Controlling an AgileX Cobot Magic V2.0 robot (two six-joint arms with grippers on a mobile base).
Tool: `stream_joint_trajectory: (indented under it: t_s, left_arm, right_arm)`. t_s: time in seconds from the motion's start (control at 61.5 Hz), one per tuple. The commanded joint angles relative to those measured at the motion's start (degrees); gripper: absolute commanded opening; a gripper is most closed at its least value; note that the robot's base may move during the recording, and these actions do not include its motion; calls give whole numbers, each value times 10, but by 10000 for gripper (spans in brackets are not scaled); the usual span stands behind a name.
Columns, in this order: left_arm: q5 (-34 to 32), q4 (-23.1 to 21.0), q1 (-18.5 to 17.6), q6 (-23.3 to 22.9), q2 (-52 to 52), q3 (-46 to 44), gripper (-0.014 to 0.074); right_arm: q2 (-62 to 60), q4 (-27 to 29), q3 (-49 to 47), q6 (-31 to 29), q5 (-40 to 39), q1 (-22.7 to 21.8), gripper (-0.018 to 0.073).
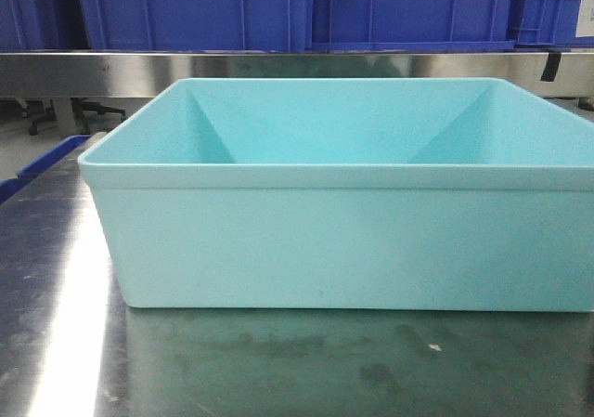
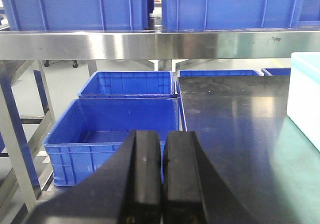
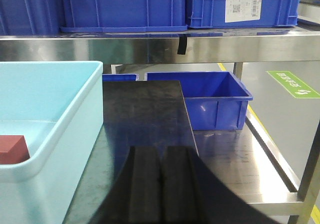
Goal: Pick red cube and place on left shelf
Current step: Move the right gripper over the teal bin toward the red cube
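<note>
The cube [image 3: 12, 148] is lying inside the tub [image 3: 75, 134], low against its near wall, ahead and to the left of the right end effector [image 3: 160, 194], which is sitting clenched and empty. The left end effector [image 2: 162, 179] is sitting clenched on nothing too, facing the shelf [image 2: 150, 44] and empty crates [image 2: 115, 129] beneath. Only the right wrist view is showing the cube, so that arm is looking better placed

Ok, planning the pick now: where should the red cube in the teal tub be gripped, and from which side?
Take the red cube by two opposite side faces, coming straight down from above. It lies flat on the floor of the teal tub, whose tall walls would likely block any sideways approach, and its top face looks level.
</note>
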Motion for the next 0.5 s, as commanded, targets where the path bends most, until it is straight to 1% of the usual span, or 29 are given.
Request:
stream_joint_trajectory:
  t_s: [0.0,0.488]
  left_arm:
    - [-49,-4,-1,0,-8,13,102]
    - [-49,-4,-1,0,-8,13,102]
  right_arm:
    - [-12,1,-9,0,-56,-4,39]
    - [-12,1,-9,0,-56,-4,39]
